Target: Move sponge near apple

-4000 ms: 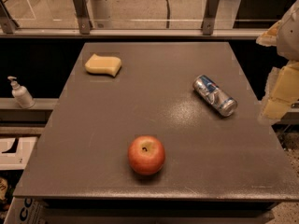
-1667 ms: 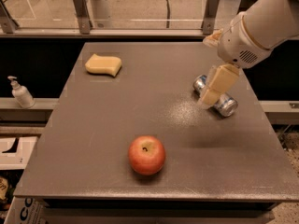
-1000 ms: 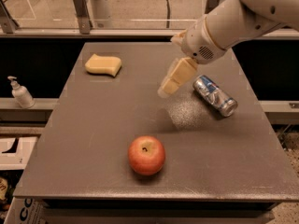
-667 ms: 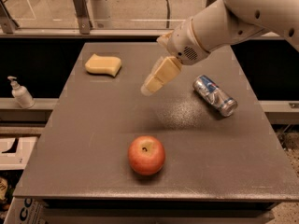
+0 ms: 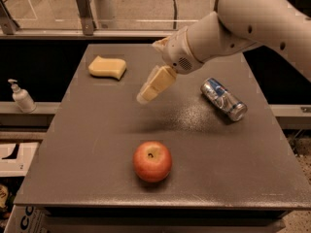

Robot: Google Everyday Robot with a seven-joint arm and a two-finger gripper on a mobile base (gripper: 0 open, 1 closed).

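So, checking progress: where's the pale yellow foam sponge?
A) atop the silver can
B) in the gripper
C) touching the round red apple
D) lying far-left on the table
D: the pale yellow foam sponge lies alone far-left, the gripper hovering mid-table to its right.

Dark table [image 5: 87, 144]; glass railing [image 5: 83, 11] behind; concrete floor [image 5: 138, 6].

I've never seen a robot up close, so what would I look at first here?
Probably the big white robot arm reaching in from the top right, its pale yellow gripper hanging above the middle of the dark grey table. Next, the round red-orange apple near the front edge. The pale yellow foam sponge lies at the back left, and a silver-blue soda can lies on its side to the right.
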